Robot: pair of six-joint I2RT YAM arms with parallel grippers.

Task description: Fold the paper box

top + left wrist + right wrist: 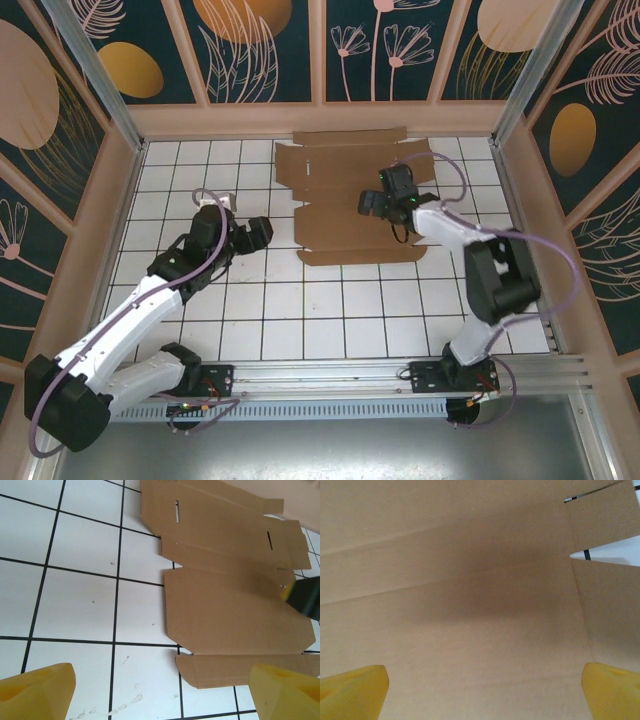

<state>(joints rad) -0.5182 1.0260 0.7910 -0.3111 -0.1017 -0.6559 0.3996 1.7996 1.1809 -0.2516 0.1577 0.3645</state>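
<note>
The paper box (345, 195) is a flat brown cardboard sheet with flaps, creases and slots, lying unfolded on the white tiled table toward the far middle. My left gripper (265, 232) hovers just left of the sheet, open and holding nothing. In the left wrist view its yellow fingers (35, 692) frame bare tile, and the paper box (230, 605) lies ahead to the right, its near flap (235, 670) between them. My right gripper (371, 206) is low over the sheet's right half, open. Its yellow fingertips (612, 690) stand wide apart above plain cardboard (470, 605).
Low walls (320, 118) and metal posts close in the tiled table (300, 300) on three sides. The sheet's far edge lies near the back wall. A metal rail (330, 375) with both arm bases runs along the near edge. The right gripper's dark body (306, 597) shows over the sheet.
</note>
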